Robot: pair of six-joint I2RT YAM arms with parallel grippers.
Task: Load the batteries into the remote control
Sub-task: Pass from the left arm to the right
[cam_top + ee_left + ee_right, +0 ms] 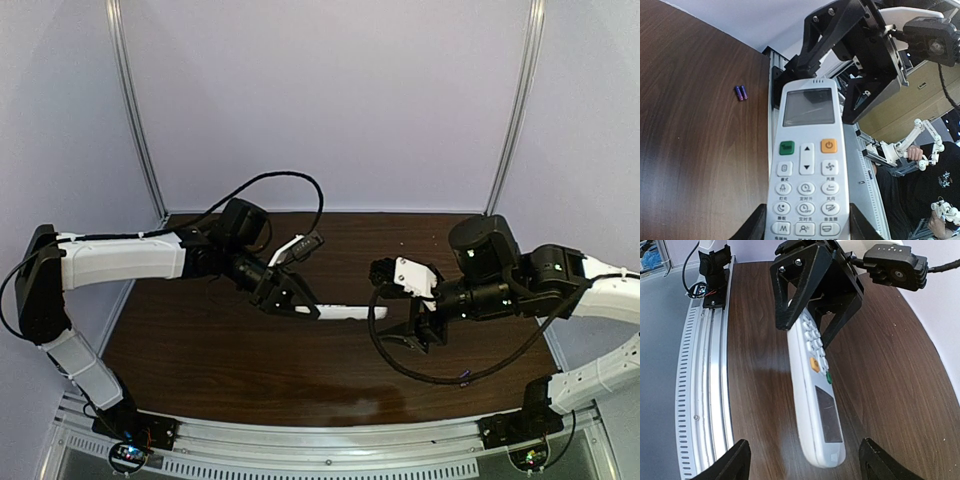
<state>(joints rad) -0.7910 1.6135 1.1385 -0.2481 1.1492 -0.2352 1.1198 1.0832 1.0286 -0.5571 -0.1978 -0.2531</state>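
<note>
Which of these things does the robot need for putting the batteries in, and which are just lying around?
For the job: remote control, held by the left gripper; two batteries lying on the table; the open right gripper.

Just there: metal rail along the table edge; person in a dark shirt beyond it.

Robotics lab: aluminium-railed table (250,380), white booth walls (330,100), another white arm rig (912,145).
</note>
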